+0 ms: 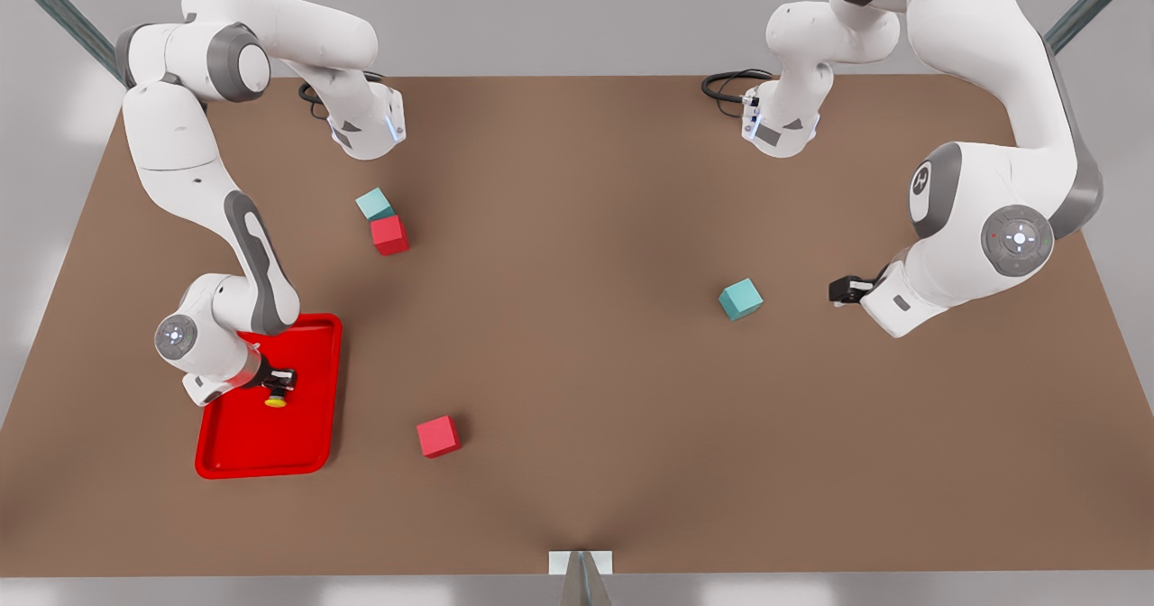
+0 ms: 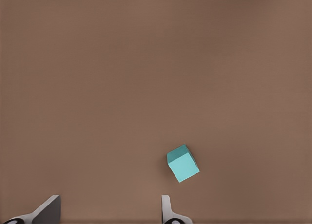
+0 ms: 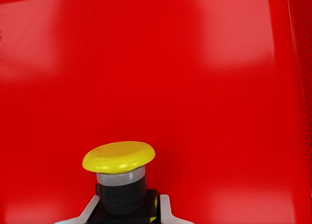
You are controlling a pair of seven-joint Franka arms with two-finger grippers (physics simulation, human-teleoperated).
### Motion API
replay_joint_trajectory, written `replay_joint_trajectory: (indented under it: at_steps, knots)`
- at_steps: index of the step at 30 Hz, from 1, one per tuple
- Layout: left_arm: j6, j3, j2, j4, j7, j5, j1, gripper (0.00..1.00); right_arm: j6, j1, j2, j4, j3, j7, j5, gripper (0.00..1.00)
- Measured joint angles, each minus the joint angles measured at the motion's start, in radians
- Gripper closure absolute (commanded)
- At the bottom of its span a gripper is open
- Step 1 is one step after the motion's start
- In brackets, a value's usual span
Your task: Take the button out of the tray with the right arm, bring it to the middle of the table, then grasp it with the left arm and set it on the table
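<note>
We see a flat bright red rectangular tray (image 1: 311,426) with rounded corners and a low raised rim, lying on the large plain matte brown tabletop (image 1: 577,362) near the front view's left edge. Inside this tray there is only one thing: the small push-button (image 1: 276,399) with a round yellow mushroom cap and a black boxy body. It is near the middle of the tray in the front view.

The right gripper (image 1: 281,381), black with two fingers, is low over the tray at the end of the white jointed right arm (image 1: 212,218). In the right wrist view the button (image 3: 121,177) stands upright between the two grey fingertips (image 3: 165,212), and the jaws sit against both sides of its black body, pinching it. The red floor of the tray (image 3: 195,78) fills all the rest of that view. We cannot tell if the button touches the tray floor or is a little above it.

The left gripper (image 1: 843,291) waits above the bare table on the front view's right side, on the white left arm (image 1: 983,218). In the left wrist view its fingers (image 2: 168,212) are spread apart and hold nothing, and a teal cube (image 2: 183,163) lies on the table near them.

Outside the tray, a second teal cube (image 1: 373,203) touches a red cube (image 1: 389,234), and another red cube (image 1: 438,436) lies alone, just beside the tray's right side.
</note>
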Motion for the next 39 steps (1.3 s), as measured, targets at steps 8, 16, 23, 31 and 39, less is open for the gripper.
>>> replay_joint_trajectory:
  at_steps: [8,16,23,31,39]
  knots:
    - [-0.001,0.000,0.000,0.000,0.000,0.000,0.000,0.00,-0.014,0.009,-0.010,-0.001,0.002,-0.010,0.005,0.50]
    - [0.001,0.000,0.000,0.000,0.000,0.000,-0.002,0.00,-0.319,0.327,-0.107,0.266,0.021,0.029,0.064,0.52]
    - [0.000,0.000,0.002,0.000,0.000,0.000,-0.001,0.00,-0.470,0.836,0.023,0.575,0.024,0.292,0.085,0.52]
    - [0.002,0.000,0.007,0.000,0.000,0.000,-0.002,0.00,-0.393,1.027,0.300,0.800,-0.003,0.607,0.111,0.52]
    - [0.001,0.000,0.008,0.000,0.000,0.000,-0.003,0.00,-0.298,1.040,0.367,0.797,-0.005,0.825,0.112,0.00]
